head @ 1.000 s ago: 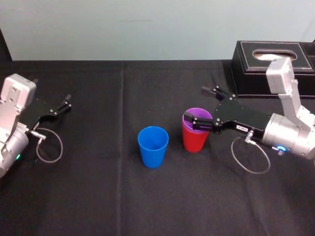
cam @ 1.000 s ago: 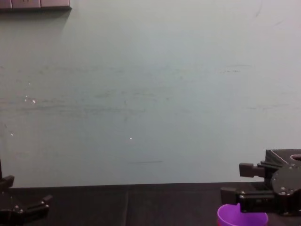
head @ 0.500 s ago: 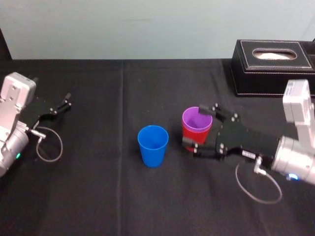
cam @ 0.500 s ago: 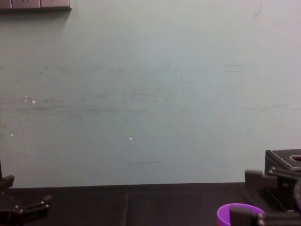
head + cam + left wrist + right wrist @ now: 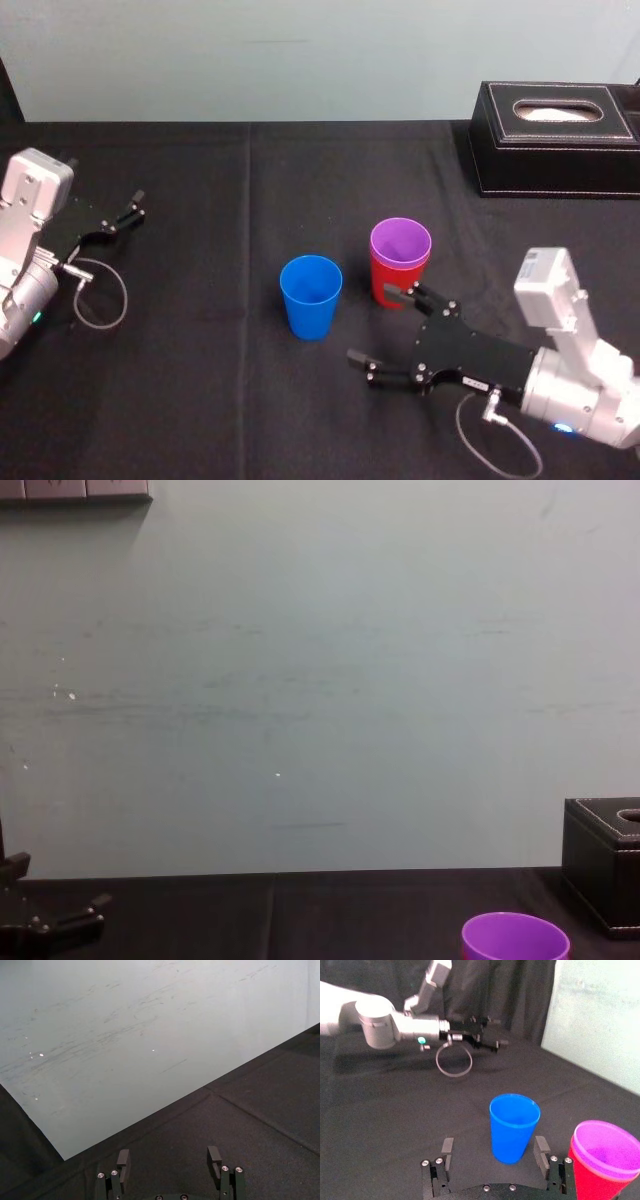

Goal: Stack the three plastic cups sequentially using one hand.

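Note:
The purple cup (image 5: 401, 243) sits nested inside the red cup (image 5: 384, 286) at mid-table, upright. The blue cup (image 5: 311, 297) stands alone just to their left. My right gripper (image 5: 371, 324) hovers open in front of the cups, nearer to me, and touches none of them. In the right wrist view the blue cup (image 5: 514, 1127) stands ahead of the open right gripper (image 5: 493, 1149), and the purple cup (image 5: 605, 1149) in the red cup (image 5: 590, 1184) is off to one side. My left gripper (image 5: 125, 215) rests open at the table's left.
A black box with white stitching (image 5: 555, 135) stands at the back right. A black cloth (image 5: 200, 400) covers the table, and a pale wall (image 5: 300, 680) rises behind it. Cable loops hang by both wrists.
My right gripper has drawn back from the purple cup's rim toward me and to the left, and now faces the blue cup. The cups and the left arm stayed still.

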Action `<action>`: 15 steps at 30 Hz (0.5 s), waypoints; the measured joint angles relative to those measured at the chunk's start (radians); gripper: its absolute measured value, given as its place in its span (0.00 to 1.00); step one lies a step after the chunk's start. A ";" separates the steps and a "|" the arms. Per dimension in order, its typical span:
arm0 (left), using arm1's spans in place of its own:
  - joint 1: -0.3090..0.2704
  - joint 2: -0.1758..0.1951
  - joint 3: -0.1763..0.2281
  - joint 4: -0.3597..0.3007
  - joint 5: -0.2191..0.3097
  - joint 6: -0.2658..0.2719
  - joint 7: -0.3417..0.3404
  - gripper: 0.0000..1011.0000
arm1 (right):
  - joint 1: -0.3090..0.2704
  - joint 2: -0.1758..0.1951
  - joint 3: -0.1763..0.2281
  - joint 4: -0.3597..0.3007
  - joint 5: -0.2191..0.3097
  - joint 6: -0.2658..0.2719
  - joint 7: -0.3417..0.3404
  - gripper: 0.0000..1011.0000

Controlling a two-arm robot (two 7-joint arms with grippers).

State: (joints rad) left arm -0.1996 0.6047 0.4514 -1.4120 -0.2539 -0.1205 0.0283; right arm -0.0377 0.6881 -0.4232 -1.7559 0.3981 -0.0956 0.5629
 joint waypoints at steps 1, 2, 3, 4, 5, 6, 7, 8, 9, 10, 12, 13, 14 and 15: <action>0.000 0.000 0.000 0.000 0.000 0.000 0.000 0.99 | 0.001 -0.006 -0.004 0.006 -0.005 0.003 -0.002 0.99; 0.000 0.000 0.000 0.000 0.000 0.000 0.000 0.99 | 0.005 -0.018 -0.012 0.019 -0.017 0.010 -0.003 0.99; 0.000 0.000 0.000 0.000 0.000 0.000 0.000 0.99 | 0.008 -0.024 -0.016 0.025 -0.023 0.013 -0.004 0.99; 0.000 0.000 0.000 0.000 0.000 0.000 0.000 0.99 | 0.011 -0.029 -0.020 0.032 -0.029 0.017 -0.004 0.99; 0.000 0.000 0.000 0.000 0.000 0.000 0.000 0.99 | 0.013 -0.034 -0.024 0.037 -0.034 0.020 -0.005 0.99; 0.000 0.000 0.000 0.000 0.000 0.000 0.000 0.99 | 0.020 -0.046 -0.032 0.048 -0.045 0.026 -0.007 0.99; 0.000 0.000 0.000 0.000 0.000 0.000 0.000 0.99 | 0.027 -0.058 -0.039 0.061 -0.055 0.032 -0.010 0.99; 0.000 0.000 0.000 0.000 0.000 0.000 0.000 0.99 | 0.030 -0.063 -0.042 0.066 -0.060 0.035 -0.012 0.99; 0.000 0.000 0.000 0.000 0.000 0.000 0.000 0.99 | 0.034 -0.069 -0.045 0.072 -0.065 0.038 -0.013 0.99; 0.000 0.000 0.000 0.000 0.000 0.000 0.000 0.99 | 0.037 -0.074 -0.047 0.078 -0.070 0.041 -0.015 0.99; 0.000 0.000 0.000 0.000 0.000 0.000 0.000 0.99 | 0.046 -0.091 -0.052 0.091 -0.078 0.048 -0.020 0.99; 0.000 0.000 0.000 0.000 0.000 0.000 0.000 0.99 | 0.049 -0.096 -0.053 0.096 -0.080 0.050 -0.022 0.99; 0.000 0.000 0.000 0.000 0.000 0.000 0.000 0.99 | 0.057 -0.109 -0.056 0.107 -0.085 0.056 -0.026 0.99; 0.000 0.000 0.000 0.000 0.000 0.000 0.000 0.99 | 0.060 -0.114 -0.057 0.112 -0.086 0.059 -0.027 0.99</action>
State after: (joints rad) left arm -0.1995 0.6047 0.4514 -1.4120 -0.2539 -0.1205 0.0283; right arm 0.0225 0.5736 -0.4799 -1.6437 0.3124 -0.0366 0.5356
